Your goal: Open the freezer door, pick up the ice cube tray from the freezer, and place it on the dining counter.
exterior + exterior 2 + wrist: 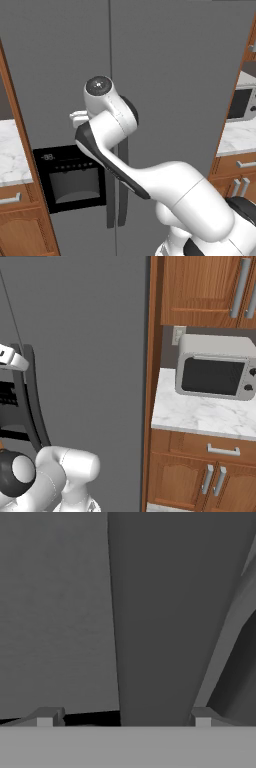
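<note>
The freezer door [60, 75] is shut; its black dispenser panel [70, 175] sits low on the left. The door's long dark handle [110, 200] runs beside the handle of the plain grey door [180, 75]. My arm reaches up in front of both handles, with its white hand [78, 119] at the freezer door. In the hand view the gripper [125, 718] is open, and the dark handle [155, 612] stands between its fingertips [47, 717], closer to the right one. The ice cube tray is hidden behind the shut door. The dining counter is out of view.
A grey microwave [215, 368] stands on a marble counter [200, 416] right of the fridge, with wooden cabinets [200, 291] above and drawers below. Another marble counter [12, 155] lies left of the fridge. The second door handle [245, 662] curves close by on the right.
</note>
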